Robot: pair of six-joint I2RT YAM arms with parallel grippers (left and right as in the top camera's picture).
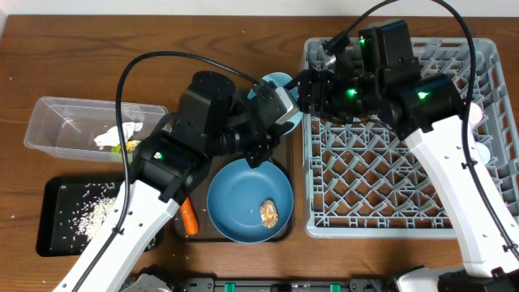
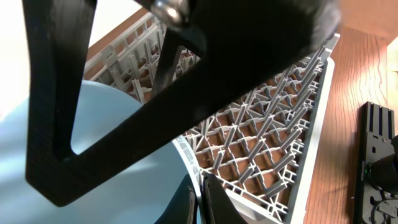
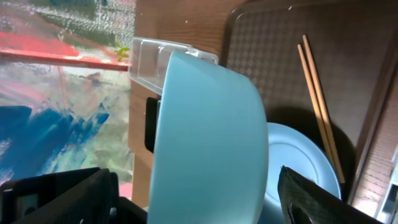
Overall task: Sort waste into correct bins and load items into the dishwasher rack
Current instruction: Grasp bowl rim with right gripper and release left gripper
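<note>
Overhead, rice point(image 1: 91, 212) in tray point(image 1: 58, 240), napkin point(image 1: 109, 138) in tub point(image 1: 57, 122)

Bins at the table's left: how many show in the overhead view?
2. The clear tub lies at the upper left with a white napkin inside; the black tray lies just below it, holding rice grains. None seems hidden.

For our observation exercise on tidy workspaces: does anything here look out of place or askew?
The pale blue bowl is held up in the air beside the dishwasher rack. A brownish food lump sits on the dark blue plate, and a small carrot lies loose beside it.
</note>
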